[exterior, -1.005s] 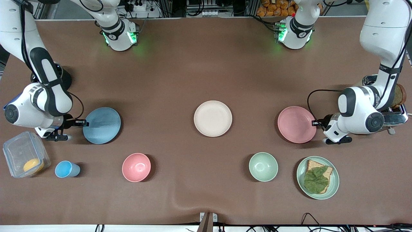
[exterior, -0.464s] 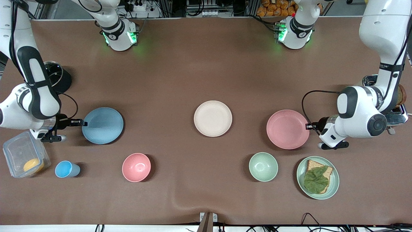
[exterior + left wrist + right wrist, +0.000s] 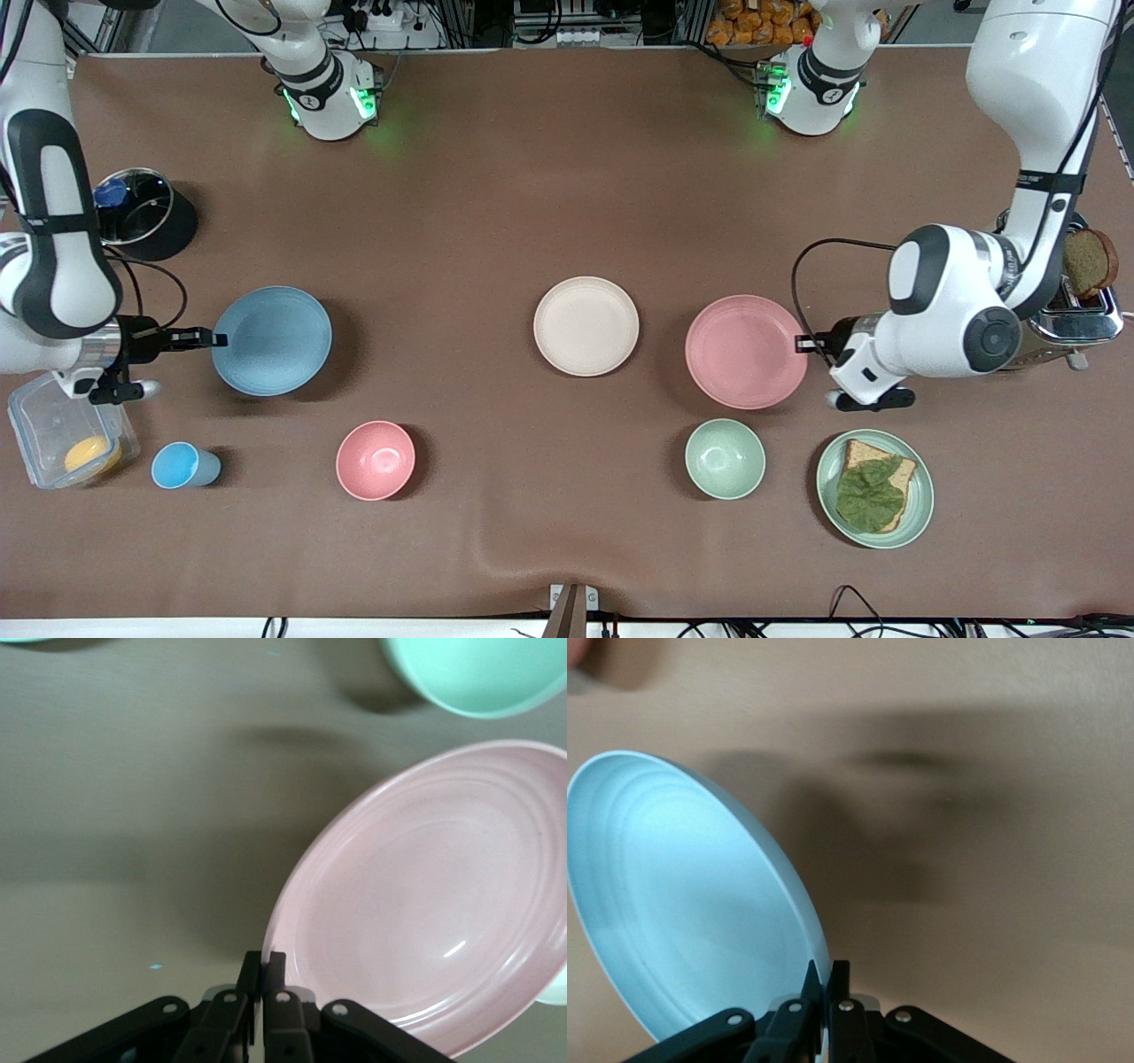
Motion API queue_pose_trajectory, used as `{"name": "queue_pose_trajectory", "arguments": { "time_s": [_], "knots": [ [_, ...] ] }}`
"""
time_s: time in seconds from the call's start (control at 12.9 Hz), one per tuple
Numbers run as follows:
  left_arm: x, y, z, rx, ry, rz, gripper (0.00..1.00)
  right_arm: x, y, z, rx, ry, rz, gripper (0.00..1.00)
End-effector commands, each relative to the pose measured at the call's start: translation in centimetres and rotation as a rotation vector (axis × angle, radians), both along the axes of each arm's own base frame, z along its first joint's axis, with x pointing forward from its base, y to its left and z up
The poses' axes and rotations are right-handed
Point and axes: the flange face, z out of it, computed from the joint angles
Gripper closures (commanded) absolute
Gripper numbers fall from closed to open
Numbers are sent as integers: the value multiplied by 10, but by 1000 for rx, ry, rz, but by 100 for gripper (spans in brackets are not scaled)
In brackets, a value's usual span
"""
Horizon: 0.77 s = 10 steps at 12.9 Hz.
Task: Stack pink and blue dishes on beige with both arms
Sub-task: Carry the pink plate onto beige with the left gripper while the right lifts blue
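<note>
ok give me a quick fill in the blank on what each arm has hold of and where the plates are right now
1. The left pincer is shut on the rim of the ____ plate.
2. The right pincer is shut on the rim of the ____ plate.
3. The beige plate lies on the table between the two held plates, and it bears ____ other plates.
4. The green bowl stands ____ to the front camera than the beige plate.

Missing words: pink; blue; no; nearer
</note>
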Motion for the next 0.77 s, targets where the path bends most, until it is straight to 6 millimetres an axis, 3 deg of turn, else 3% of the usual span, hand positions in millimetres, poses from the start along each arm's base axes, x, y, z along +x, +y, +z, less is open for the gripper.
{"name": "queue_pose_trajectory", "arguments": {
  "time_s": [0.0, 0.23, 0.46, 0.7],
  "knots": [
    [-4, -33, 7, -55, 23, -11, 100, 16, 16, 36, 33, 4, 20, 100],
    [-16, -78, 1, -78, 32, -62, 100, 27, 42, 60, 15, 29, -6, 100],
    [-20, -115, -4, -120, 32, -77, 100, 31, 63, 65, 11, 23, 19, 100],
    [-27, -145, -25, -113, 43, -60, 100, 34, 69, 67, 10, 16, 29, 100]
  ]
}}
